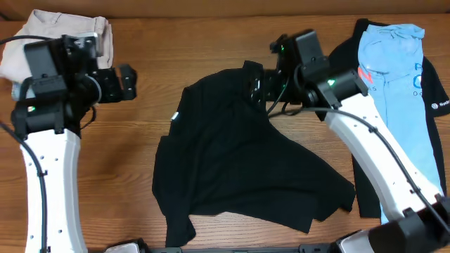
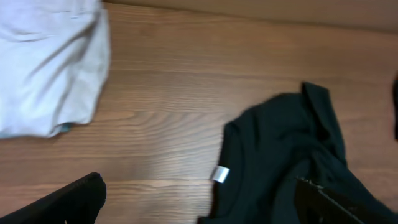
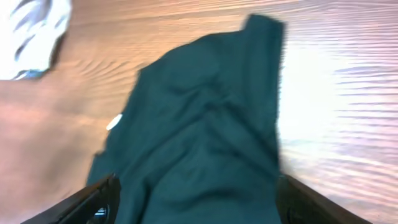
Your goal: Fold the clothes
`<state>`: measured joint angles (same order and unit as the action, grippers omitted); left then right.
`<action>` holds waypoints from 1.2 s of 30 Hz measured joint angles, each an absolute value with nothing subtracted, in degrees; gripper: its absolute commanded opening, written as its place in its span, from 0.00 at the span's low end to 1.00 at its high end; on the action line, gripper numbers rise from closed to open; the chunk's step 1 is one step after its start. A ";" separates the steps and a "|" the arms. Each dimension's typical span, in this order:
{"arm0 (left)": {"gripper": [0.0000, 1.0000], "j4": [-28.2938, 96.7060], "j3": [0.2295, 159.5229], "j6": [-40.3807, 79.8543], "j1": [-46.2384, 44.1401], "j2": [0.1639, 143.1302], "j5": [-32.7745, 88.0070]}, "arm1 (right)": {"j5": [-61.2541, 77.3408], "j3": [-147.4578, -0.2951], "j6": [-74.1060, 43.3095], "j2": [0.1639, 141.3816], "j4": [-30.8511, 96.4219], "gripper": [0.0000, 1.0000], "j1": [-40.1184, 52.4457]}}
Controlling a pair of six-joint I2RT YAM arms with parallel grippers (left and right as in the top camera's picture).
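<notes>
The black T-shirt (image 1: 239,169) lies crumpled in the middle of the table, its small white neck tag (image 1: 176,116) at its left edge. My right gripper (image 1: 261,90) is open over the shirt's upper right part. In the right wrist view the fingers (image 3: 198,183) are wide apart with the black cloth (image 3: 205,124) between them, not pinched. My left gripper (image 1: 130,83) is open and empty, left of the shirt. In the left wrist view its fingers (image 2: 199,186) are spread over bare wood beside the shirt (image 2: 280,155) and the tag (image 2: 221,174).
A beige folded garment (image 1: 42,39) lies at the back left, also in the left wrist view (image 2: 50,68). A light blue printed tee (image 1: 394,70) lies on a black shirt with a white logo (image 1: 441,107) at the right edge.
</notes>
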<state>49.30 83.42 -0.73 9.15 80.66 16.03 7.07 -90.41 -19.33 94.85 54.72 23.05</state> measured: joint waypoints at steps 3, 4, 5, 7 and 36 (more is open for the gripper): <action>1.00 49.32 83.46 -2.61 5.41 82.48 16.14 | 5.72 -90.41 -19.97 98.87 54.72 0.86 21.23; 1.00 49.30 83.59 -3.46 3.84 83.48 16.25 | 5.54 -90.41 -20.12 99.55 54.72 0.86 20.75; 1.00 49.21 83.66 -4.19 2.20 84.62 16.36 | 5.50 -90.41 -20.34 100.18 54.83 0.86 19.94; 1.00 48.14 83.68 -5.26 -0.89 87.26 16.45 | 5.48 -90.41 -20.75 100.51 55.16 0.87 18.04; 0.98 36.05 83.96 -3.05 -22.04 120.99 -1.21 | 5.50 -90.43 -20.93 100.25 64.27 0.92 2.39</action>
<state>36.05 83.96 -3.05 -22.04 120.99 -1.21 5.50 -90.43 -20.93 100.25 64.27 2.39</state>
